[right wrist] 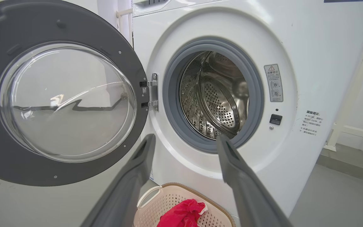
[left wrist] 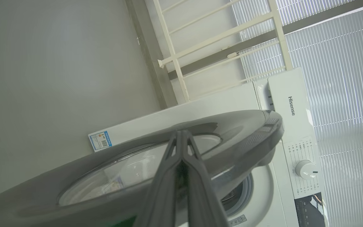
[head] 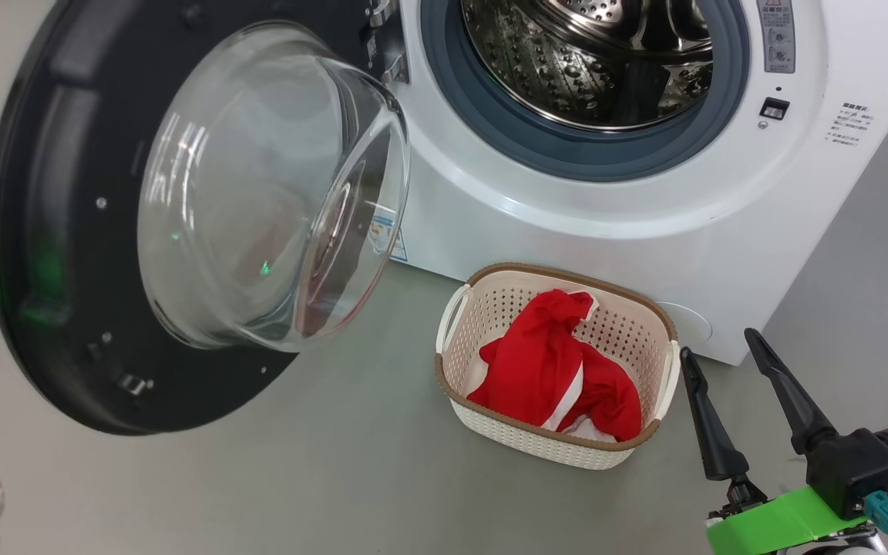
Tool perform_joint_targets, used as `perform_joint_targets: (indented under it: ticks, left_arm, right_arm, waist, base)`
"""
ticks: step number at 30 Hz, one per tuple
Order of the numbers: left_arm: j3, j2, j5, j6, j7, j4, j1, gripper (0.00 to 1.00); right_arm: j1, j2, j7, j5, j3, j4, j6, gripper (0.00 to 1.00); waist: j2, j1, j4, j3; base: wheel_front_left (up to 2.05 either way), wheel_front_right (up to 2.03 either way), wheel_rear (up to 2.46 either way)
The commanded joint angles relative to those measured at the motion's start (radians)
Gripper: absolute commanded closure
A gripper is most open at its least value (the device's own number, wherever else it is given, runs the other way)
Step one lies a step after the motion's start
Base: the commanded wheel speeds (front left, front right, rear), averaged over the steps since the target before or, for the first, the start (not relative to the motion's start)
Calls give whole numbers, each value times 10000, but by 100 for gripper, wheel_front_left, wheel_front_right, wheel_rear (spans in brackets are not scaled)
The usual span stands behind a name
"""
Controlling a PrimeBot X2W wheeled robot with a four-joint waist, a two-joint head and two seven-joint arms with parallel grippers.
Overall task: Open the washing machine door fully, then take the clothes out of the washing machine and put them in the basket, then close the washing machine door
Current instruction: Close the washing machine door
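Observation:
The washing machine door (head: 51, 231) stands swung open to the left, its clear glass bowl (head: 259, 193) bulging toward me. The washing machine (head: 644, 223) shows a bare steel drum (head: 590, 62) inside the grey gasket. The red clothes (head: 548, 366) with white panels lie bunched in the cream basket (head: 536, 443) on the floor before the machine. My left gripper (left wrist: 181, 134) is shut, with its tips against the door's outer face (left wrist: 232, 132). My right gripper (head: 720, 345) hangs open and holds nothing, just right of the basket. In the right wrist view it (right wrist: 185, 139) points at the drum opening above the clothes (right wrist: 181, 214).
Grey floor (head: 336, 478) surrounds the basket. The open door takes up the room at the left. A white railing (left wrist: 219, 34) and window blinds stand behind the machine. A white frame post (right wrist: 358, 78) rises to the machine's right. The control knob (left wrist: 304, 168) sits on the top panel.

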Motion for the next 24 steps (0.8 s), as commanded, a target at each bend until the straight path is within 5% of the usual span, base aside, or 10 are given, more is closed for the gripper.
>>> perform_joint_targets:
  ticks: [1, 15, 24]
  left_arm:
    - [-49, 67, -47, -116, 266, -465, 297, 100]
    - [417, -1298, -1142, 666, 762, -3614, 1884, 100]
    - [193, -1648, -1998, 1287, 819, -5263, 2788, 100]
  right_arm:
    - [-201, -102, -111, 75, 239, -185, 46, 0]
    - [-183, -102, -274, 226, 252, -19, 46, 0]
    - [-212, -102, -323, 271, 223, 20, 46, 0]
  waist:
    - [0, 0, -38, -61]
    - [0, 0, -311, -205]
    - [0, 0, -641, -124]
  base:
    - [0, 0, 0]
    - [0, 0, 0]
    - [0, 0, 0]
